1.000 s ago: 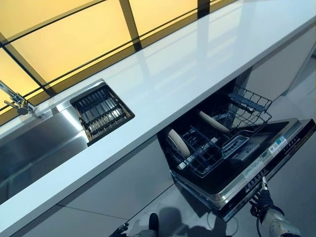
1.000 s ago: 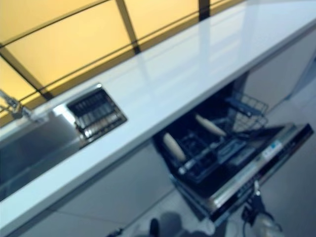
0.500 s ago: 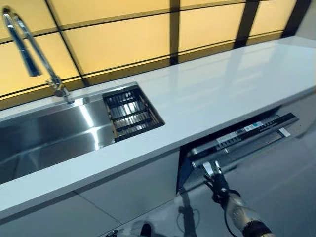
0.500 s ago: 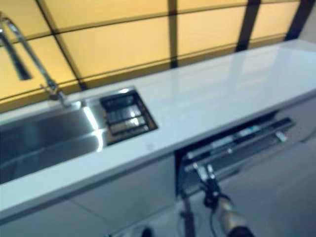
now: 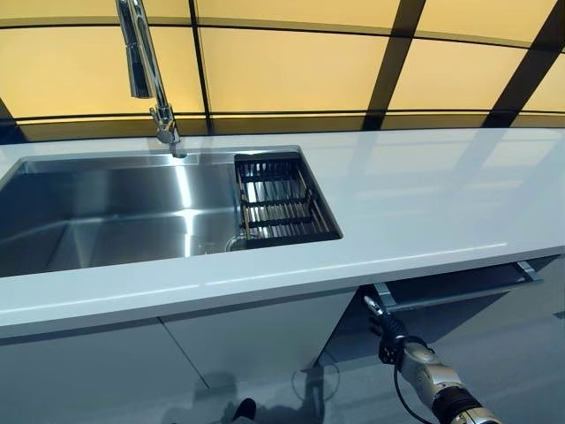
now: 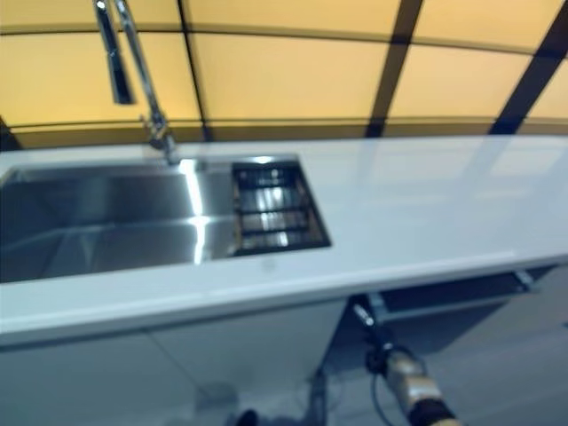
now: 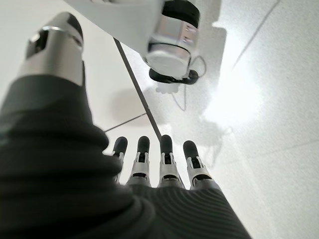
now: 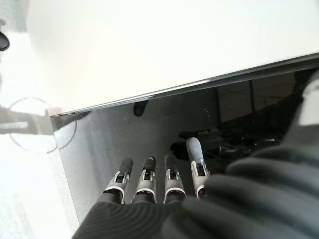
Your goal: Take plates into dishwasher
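Your right robot hand (image 5: 385, 325) reaches up from the lower right to the top edge of the dishwasher door (image 5: 455, 290), which stands nearly shut under the white desk (image 5: 424, 199), leaving only a narrow dark gap. In the right wrist view its fingers (image 8: 169, 181) are straight and spread in a row, with nothing held, facing the door's grey face just below the desk's edge. Whether the fingertips touch the door you cannot tell.

No plates show in any view, so you cannot see where they are.

Your left robot hand (image 7: 159, 169) shows only in its own wrist view, fingers straight and relaxed, empty, above the pale floor (image 7: 269, 89).

On the desk you see the steel sink (image 5: 106, 212), the tall faucet (image 5: 146, 71) behind it, and a dark slatted rack (image 5: 278, 199) set in the sink's right end.
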